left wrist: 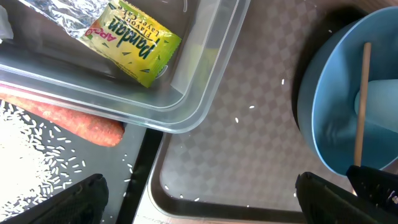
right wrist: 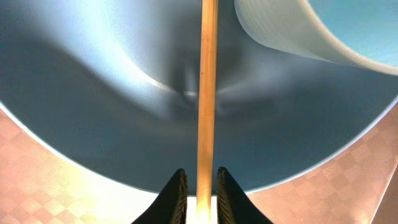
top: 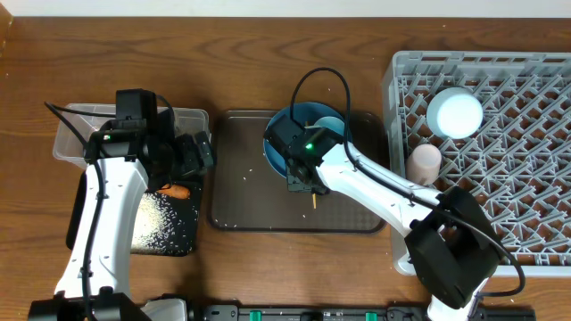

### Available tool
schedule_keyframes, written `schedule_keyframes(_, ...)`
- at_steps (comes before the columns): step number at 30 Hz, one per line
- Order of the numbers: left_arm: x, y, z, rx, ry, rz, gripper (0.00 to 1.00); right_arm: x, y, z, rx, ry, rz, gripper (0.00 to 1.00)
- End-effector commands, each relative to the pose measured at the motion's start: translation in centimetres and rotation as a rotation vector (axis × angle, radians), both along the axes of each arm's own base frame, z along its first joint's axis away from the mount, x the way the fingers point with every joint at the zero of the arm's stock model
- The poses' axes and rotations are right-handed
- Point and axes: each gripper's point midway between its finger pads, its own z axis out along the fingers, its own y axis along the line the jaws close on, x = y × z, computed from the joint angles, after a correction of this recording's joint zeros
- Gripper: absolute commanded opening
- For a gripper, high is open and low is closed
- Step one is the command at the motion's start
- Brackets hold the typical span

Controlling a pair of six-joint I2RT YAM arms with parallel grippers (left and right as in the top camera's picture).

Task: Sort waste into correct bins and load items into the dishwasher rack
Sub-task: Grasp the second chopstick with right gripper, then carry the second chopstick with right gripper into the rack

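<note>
Flanking the wooden chopstick (right wrist: 207, 93) narrowly with the right jaws, cannot tell whether pinching yet, its length running straight ahead across the blue bowl (right wrist: 93, 106) at mid bench (top: 268, 53), with left jaws spread wide, farther left.

The overhead camera looks straight down on the whole counter (top: 268, 36). The left wrist camera faces down, close over the clear tub (left wrist: 205, 93) and brown tray (left wrist: 236, 155). The right wrist camera looks past its fingers (right wrist: 176, 199), closer still, at the blue bowl (right wrist: 93, 93) and chopstick (right wrist: 208, 93), which the left view shares.
</note>
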Motion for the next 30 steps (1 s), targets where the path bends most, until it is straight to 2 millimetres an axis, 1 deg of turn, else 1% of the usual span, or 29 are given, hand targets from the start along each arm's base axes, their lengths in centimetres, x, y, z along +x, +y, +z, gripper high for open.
schedule_keyframes(1, -0.1, 0.2, -0.2, 0.006, 0.009, 0.003, 0.99, -0.2, -0.1, -0.3, -0.017, -0.004, -0.010, 0.14)
schedule_keyframes(8, -0.1, 0.2, -0.2, 0.006, 0.009, 0.003, 0.99, -0.2, 0.0, -0.3, -0.017, -0.004, -0.009, 0.12)
schedule_keyframes(11, -0.1, 0.2, -0.2, 0.006, 0.009, 0.003, 0.99, -0.2, -0.1, -0.4, -0.019, -0.002, -0.009, 0.07)
schedule_keyframes(19, -0.1, 0.2, -0.2, 0.006, 0.008, 0.003, 0.99, -0.3, -0.1, -0.4, -0.020, -0.002, -0.009, 0.06)
schedule_keyframes(22, -0.1, 0.2, -0.2, 0.006, 0.008, 0.003, 0.99, -0.2, -0.1, -0.3, -0.016, -0.005, -0.009, 0.01)
schedule_keyframes(26, -0.1, 0.2, -0.2, 0.006, 0.008, 0.003, 0.99, 0.3, 0.6, 0.7, 0.011, -0.022, 0.007, 0.01)
schedule_keyframes(30, -0.1, 0.2, -0.2, 0.006, 0.008, 0.003, 0.99, 1.1, 2.1, 3.6, 0.080, -0.060, 0.057, 0.01)
